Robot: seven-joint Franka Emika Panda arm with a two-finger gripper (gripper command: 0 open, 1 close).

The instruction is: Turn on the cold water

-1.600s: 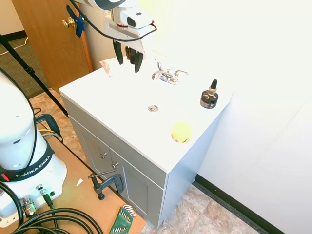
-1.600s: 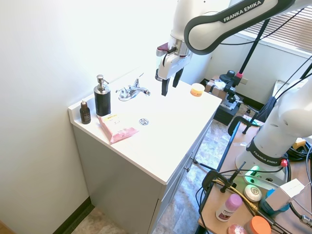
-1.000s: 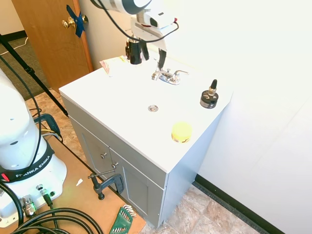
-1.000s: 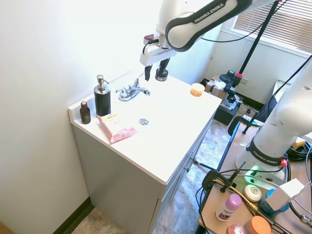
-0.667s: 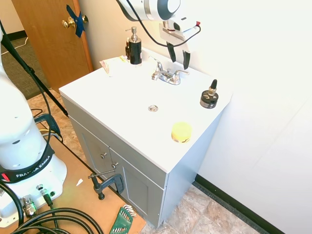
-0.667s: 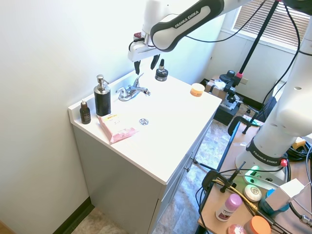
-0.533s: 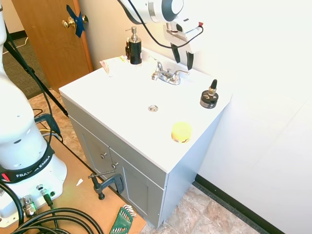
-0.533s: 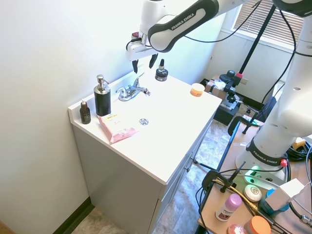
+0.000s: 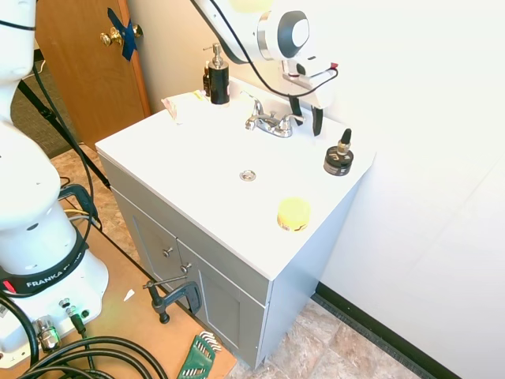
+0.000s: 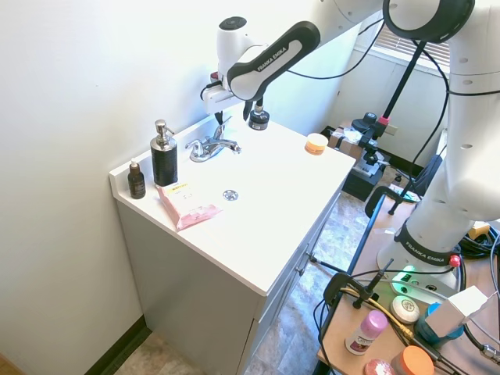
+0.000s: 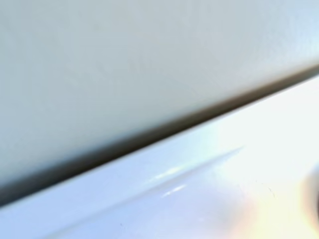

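Chrome faucet (image 9: 271, 122) just beside open jaws (image 9: 305, 116)

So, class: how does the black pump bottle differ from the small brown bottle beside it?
The pump bottle is taller and wider than the brown bottle. It is black with a silver pump head; the brown bottle has a plain dark cap. The pump bottle stands nearer the faucet. Both stand upright at the vanity's back edge.
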